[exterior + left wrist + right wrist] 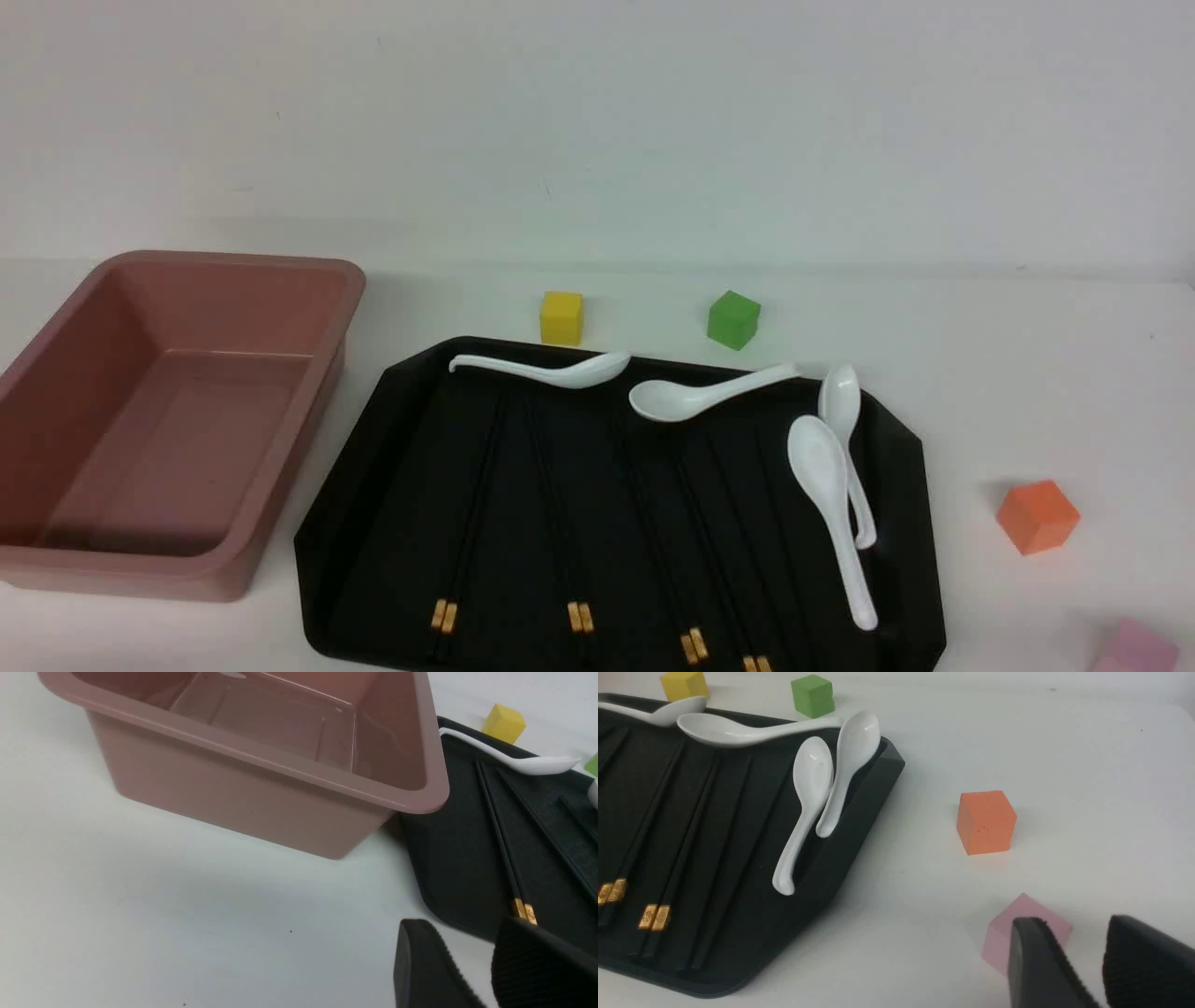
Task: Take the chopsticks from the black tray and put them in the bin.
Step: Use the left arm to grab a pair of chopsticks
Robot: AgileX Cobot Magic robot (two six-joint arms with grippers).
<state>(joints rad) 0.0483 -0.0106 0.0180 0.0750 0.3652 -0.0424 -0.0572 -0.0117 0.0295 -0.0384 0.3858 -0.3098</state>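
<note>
White tabletop, pale wall behind, and you're at the very start: the pink bin [233, 392] at the frame's left shows no chopsticks, and every gold-banded black pair [467, 504] you can see lies in the black tray [373, 448], bottom centre. White soup spoons [686, 399] crowd its upper and right edges, some just beyond the sticks' far ends, so watch those! Your left gripper [460, 961] and right gripper [1080, 961] both stand apart-fingered, gripping nothing.
</note>
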